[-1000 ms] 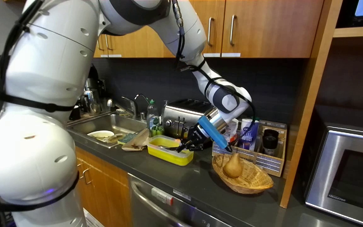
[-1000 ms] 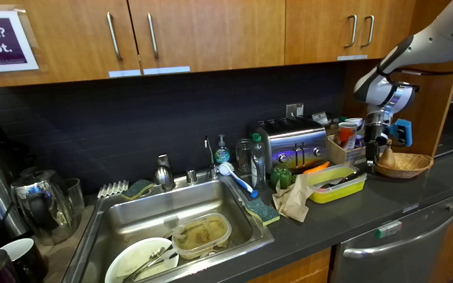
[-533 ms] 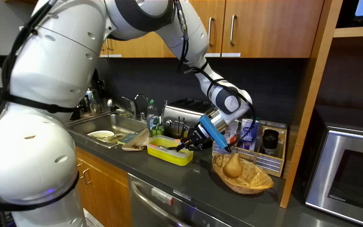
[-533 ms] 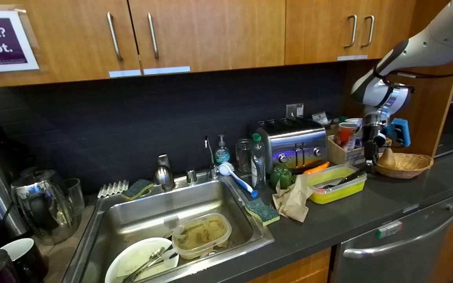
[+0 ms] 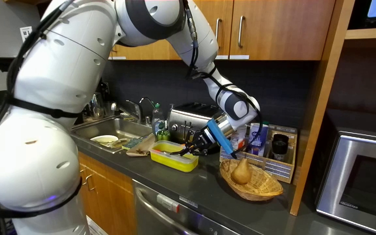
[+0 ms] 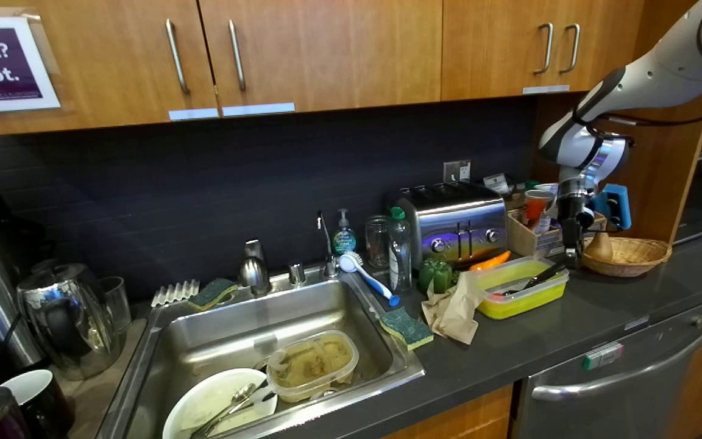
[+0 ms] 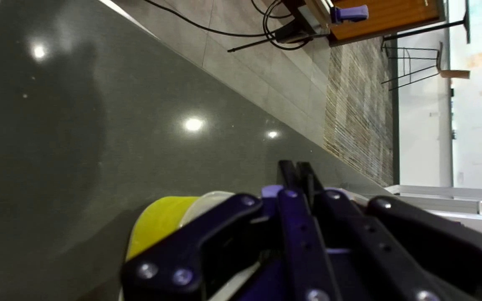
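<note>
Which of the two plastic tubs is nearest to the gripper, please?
It is the yellow tub on the countertop, with the gripper close by one end; the clear tub sits in the sink, much farther off.

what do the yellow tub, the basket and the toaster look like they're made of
Tub: probably plastic, smooth, with a cloudy, translucent rim above the bright yellow wall.
Basket: wicker or a similar plant fibre, slightly glossy; the woven strands show.
Toaster: polished metal, likely stainless steel, judging by its mirror-like reflections; its dark top could be metal or plastic.
</note>
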Robot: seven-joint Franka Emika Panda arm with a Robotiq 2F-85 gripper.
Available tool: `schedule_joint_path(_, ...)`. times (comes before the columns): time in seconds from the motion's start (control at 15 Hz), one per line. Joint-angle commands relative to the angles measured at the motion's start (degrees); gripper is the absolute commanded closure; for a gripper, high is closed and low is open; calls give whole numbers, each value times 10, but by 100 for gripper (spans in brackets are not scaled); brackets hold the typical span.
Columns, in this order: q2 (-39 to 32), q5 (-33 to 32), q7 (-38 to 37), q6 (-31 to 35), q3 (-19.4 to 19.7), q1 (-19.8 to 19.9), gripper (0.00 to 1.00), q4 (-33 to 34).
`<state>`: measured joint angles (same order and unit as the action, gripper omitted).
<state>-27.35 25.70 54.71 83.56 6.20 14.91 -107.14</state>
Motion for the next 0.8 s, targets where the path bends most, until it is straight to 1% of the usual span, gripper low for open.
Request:
schedule_joint_path(0.0,-7,-17,-1,-21,-12,5,99,15)
schedule_joint_path(0.47,-5,-26,1,-21,-17,5,99,17)
schedule_joint_path(0.73,-5,-19,14,-34,-20,9,99,20)
